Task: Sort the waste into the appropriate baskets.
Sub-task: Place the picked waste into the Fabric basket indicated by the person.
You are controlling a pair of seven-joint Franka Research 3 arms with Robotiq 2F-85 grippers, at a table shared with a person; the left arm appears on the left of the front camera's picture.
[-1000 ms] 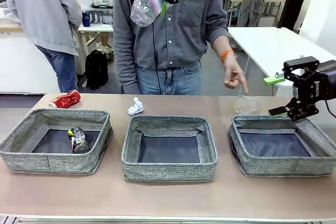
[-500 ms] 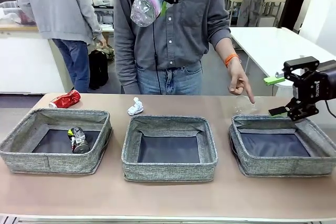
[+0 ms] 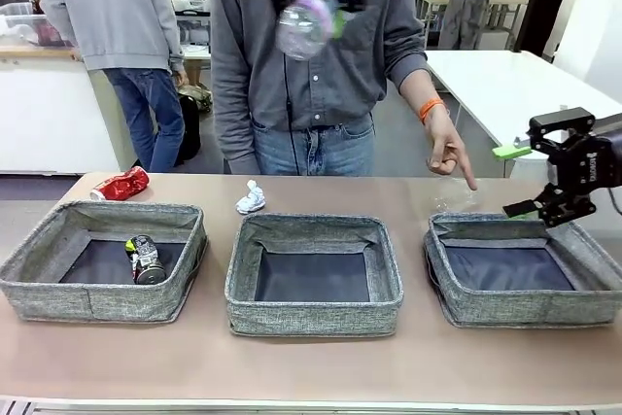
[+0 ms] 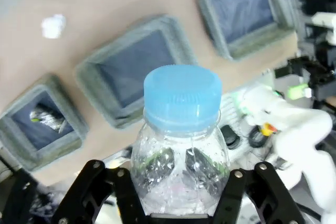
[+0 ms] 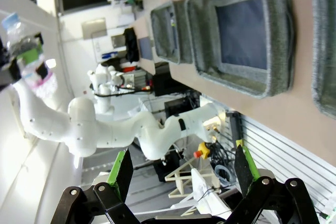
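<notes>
The brown surface [image 3: 311, 366] carries three grey fabric baskets in a row, set apart from one another: the left basket [image 3: 97, 300], the middle basket [image 3: 313, 319] and the right basket [image 3: 525, 310]. Behind the left basket, near the far edge, a dented red can [image 3: 121, 184] lies on its side. A small white paper wad [image 3: 251, 198] sits just behind the middle basket's far left corner. A clear plastic cup [image 3: 453, 195], faint and hard to make out, sits just behind the right basket.

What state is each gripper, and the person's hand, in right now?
Left gripper: shut on the clear plastic bottle.
Right gripper: open, holding nothing.
Person's hand: empty, index finger pointing downward.
</notes>
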